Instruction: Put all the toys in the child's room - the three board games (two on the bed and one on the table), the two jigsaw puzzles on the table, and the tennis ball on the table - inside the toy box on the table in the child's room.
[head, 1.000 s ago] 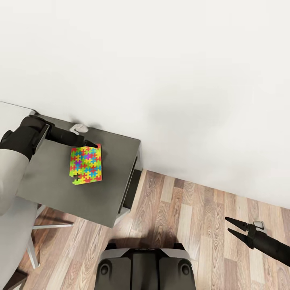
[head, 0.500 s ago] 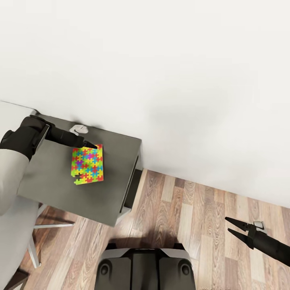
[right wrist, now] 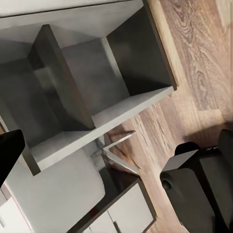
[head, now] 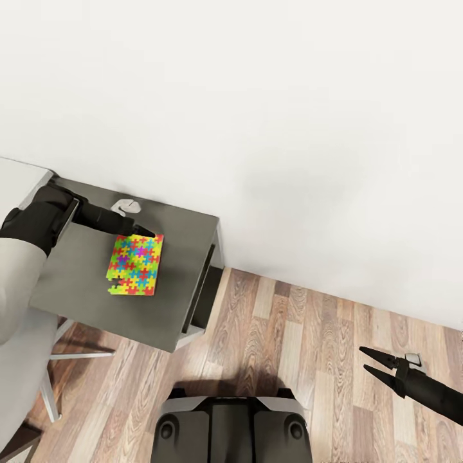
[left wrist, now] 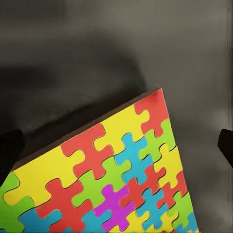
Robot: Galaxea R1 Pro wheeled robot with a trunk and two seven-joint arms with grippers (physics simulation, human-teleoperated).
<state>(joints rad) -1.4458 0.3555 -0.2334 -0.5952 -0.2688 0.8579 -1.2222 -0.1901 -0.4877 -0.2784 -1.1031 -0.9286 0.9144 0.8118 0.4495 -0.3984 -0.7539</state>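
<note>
Here, left gripper (head: 143, 229) at the far edge of the jigsaw puzzle (head: 134, 264) on the table (head: 77, 283)'s dark side unit, grip unclear. Bare top all round. Right gripper (head: 374, 361) spread open, empty, over wood floor (head: 289, 347).

I am counting one jigsaw puzzle (head: 134, 265) lying on the dark grey worktop (head: 173, 283), and two end effectors: left end effector (head: 145, 230), right end effector (head: 367, 359).
</note>
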